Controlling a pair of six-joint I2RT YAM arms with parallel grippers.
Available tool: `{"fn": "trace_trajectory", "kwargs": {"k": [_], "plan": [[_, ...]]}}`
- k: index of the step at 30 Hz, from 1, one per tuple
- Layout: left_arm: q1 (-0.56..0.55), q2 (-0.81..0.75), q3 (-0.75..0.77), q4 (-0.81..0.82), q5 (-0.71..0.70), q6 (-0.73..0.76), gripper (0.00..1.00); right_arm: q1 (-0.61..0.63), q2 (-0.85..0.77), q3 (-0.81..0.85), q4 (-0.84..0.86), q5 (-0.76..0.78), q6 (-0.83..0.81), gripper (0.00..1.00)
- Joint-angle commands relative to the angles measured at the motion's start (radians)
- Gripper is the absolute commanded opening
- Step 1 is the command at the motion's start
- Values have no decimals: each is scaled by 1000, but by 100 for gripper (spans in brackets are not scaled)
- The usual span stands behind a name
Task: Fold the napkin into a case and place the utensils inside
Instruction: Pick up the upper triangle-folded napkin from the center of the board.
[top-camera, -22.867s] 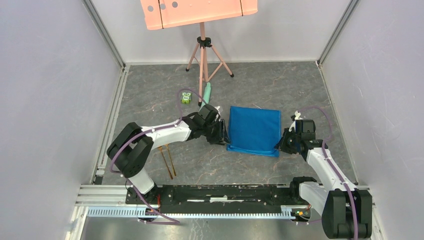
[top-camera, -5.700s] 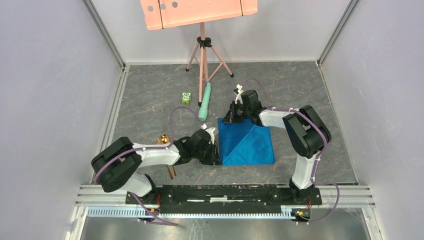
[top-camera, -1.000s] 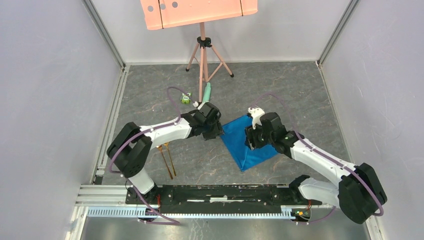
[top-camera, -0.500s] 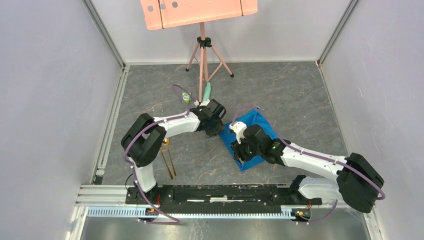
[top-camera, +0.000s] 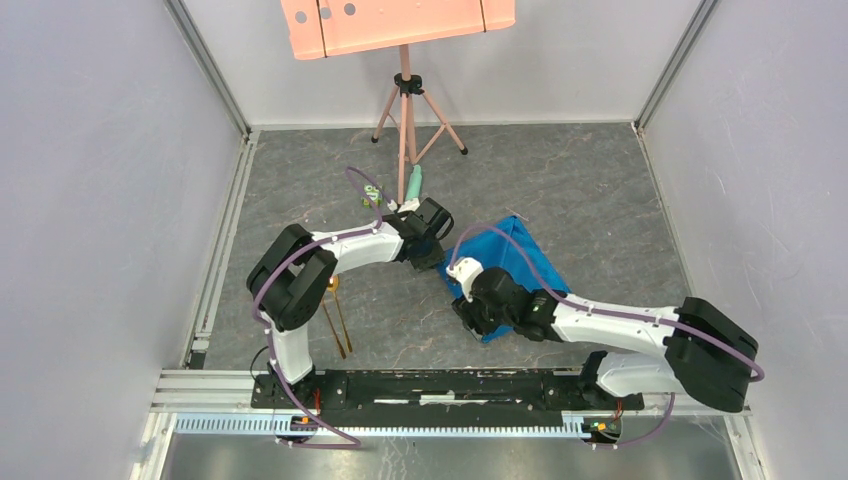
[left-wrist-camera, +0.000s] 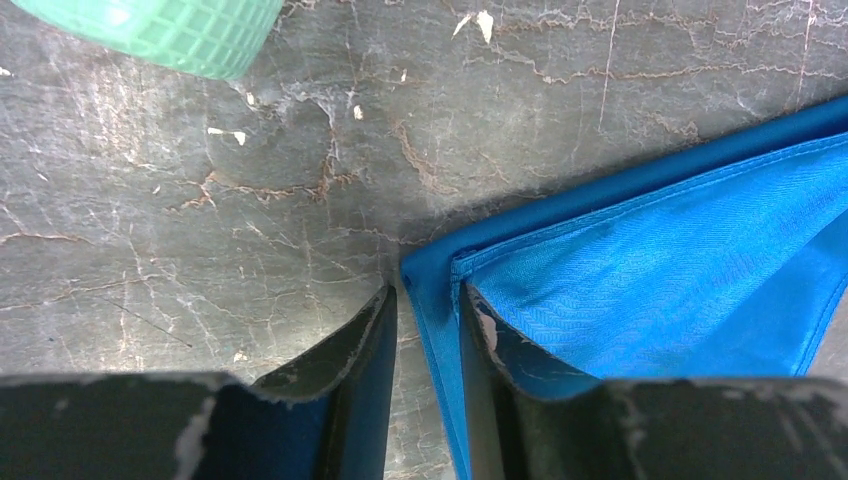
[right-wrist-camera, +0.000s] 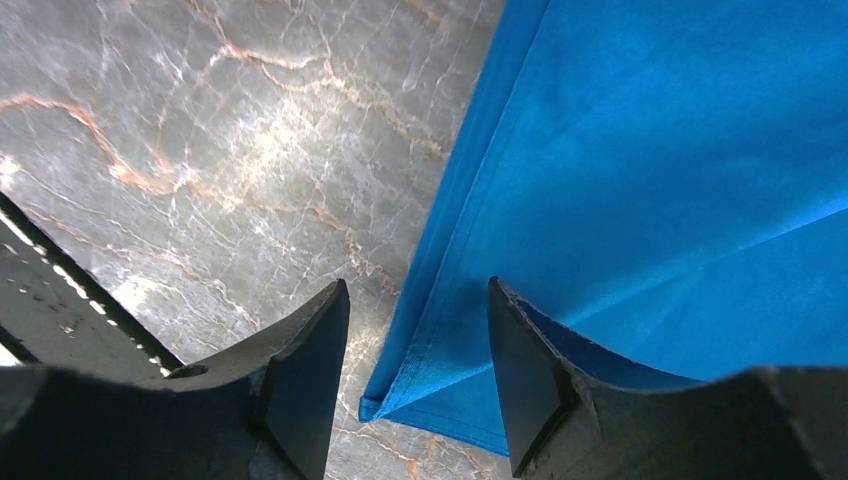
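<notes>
Narrowly parted, the left gripper (left-wrist-camera: 427, 300) straddles the blue napkin's (left-wrist-camera: 650, 260) corner hem, a sliver of tabletop (left-wrist-camera: 200, 200) showing beside one finger. Wider apart, the right gripper (right-wrist-camera: 418, 290) brackets the folded napkin's near corner, gripping nothing. The gold fork and spoon (top-camera: 335, 318) lie close together, leftward.

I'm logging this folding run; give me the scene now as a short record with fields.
napkin: blue, folded in layers, flat on the table
left gripper: astride the napkin's left corner hem, jaws narrowly apart
right gripper: open, astride the napkin's near corner
fork and spoon: on the table, left of the napkin, not inside it
green tube: beyond the left gripper, untouched
</notes>
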Motion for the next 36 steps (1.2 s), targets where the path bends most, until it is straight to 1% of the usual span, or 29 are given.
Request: {"fn": "trace_trajectory", "kwargs": {"k": [1, 9, 13, 16, 19, 21, 24, 28, 30, 32, 36], "plan": [[5, 38, 15, -12, -36, -30, 35, 79, 39, 41, -31, 161, 3, 59], [8, 44, 12, -4, -27, -21, 32, 181, 56, 69, -118, 288, 43, 56], [8, 44, 11, 0, -23, -17, 31, 189, 75, 46, -109, 289, 57, 55], [9, 39, 8, 3, -27, -4, 31, 189, 67, -2, -66, 305, 86, 54], [8, 36, 6, 8, -27, 11, 31, 189, 79, -29, -54, 343, 117, 48], [8, 32, 5, 11, -26, 25, 34, 190, 91, -43, -45, 348, 122, 44], [8, 9, -8, 29, -17, 54, 44, 190, 108, -71, -35, 380, 142, 36], [10, -79, -65, 83, 13, 94, 61, 194, 138, -75, -48, 431, 151, 13], [20, -143, -128, 152, 66, 91, 68, 201, 129, -71, -42, 436, 146, 2], [38, -201, -205, 238, 137, 57, 74, 203, 94, -75, -15, 413, 141, 1], [69, -260, -349, 394, 273, -50, 76, 202, 21, -79, 35, 369, 145, 1]]}}
